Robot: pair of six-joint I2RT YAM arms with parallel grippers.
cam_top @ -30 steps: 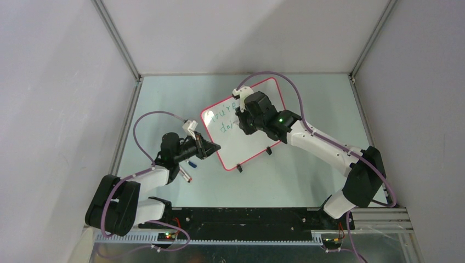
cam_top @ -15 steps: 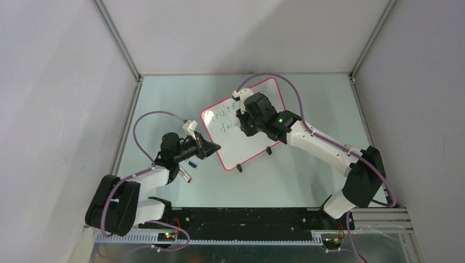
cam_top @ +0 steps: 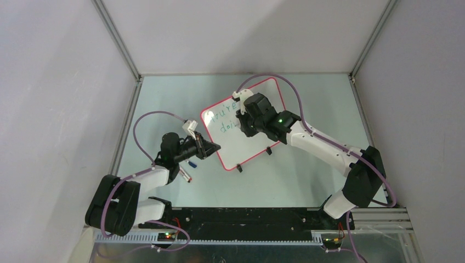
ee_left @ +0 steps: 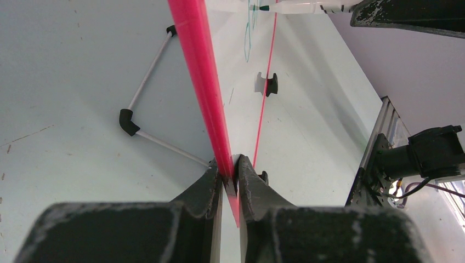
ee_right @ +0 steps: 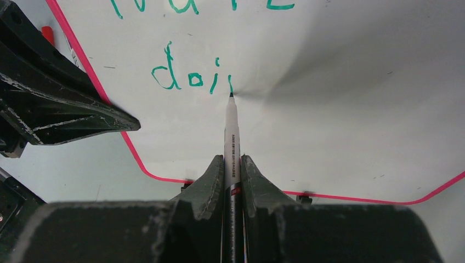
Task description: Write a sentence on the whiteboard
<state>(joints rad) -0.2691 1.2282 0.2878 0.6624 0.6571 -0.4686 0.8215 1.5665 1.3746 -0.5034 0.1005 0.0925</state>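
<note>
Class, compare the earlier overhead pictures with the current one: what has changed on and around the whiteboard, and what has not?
The right pincer, shut on the marker, crept slightly rightward along the second line, and the green writing there grew by a letter or so. The left pincer stayed clamped on the red rim of the whiteboard; the board did not shift.

The whiteboard (ee_right: 340, 126) carries green handwriting. Its lower line reads "doi", with one more stroke after it. The upper line looks like "You're". The small print on the marker (ee_right: 232, 137) is too small to read.
</note>
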